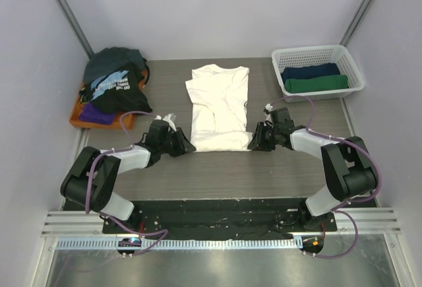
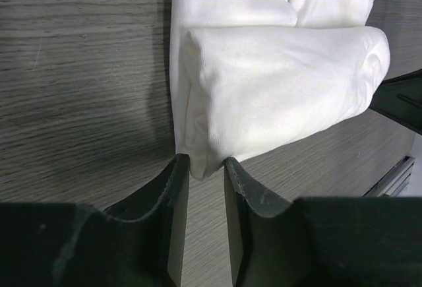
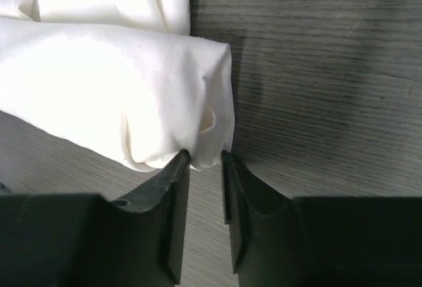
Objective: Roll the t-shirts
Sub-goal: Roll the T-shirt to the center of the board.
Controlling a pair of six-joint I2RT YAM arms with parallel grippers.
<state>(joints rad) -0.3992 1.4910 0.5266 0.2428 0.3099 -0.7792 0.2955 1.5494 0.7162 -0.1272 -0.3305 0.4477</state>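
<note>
A cream-white t-shirt (image 1: 217, 99) lies flat in the middle of the table, and its near end is rolled up into a thick roll (image 1: 221, 143). At the roll's left end my left gripper (image 1: 186, 147) is closing its tips (image 2: 206, 165) on a corner of the fabric (image 2: 277, 95). My right gripper (image 1: 252, 144) is at the roll's right end, its tips (image 3: 206, 158) closing on the cloth (image 3: 112, 95) there. A pile of dark t-shirts (image 1: 115, 82), with a black one with pale-blue print on top, sits at the back left.
The pile rests on a flat orange tray (image 1: 99, 122) with a purple shirt (image 1: 95, 112) at its near edge. A white lattice basket (image 1: 310, 52) at the back right holds a rolled navy shirt (image 1: 310, 72) and a green one (image 1: 316, 84).
</note>
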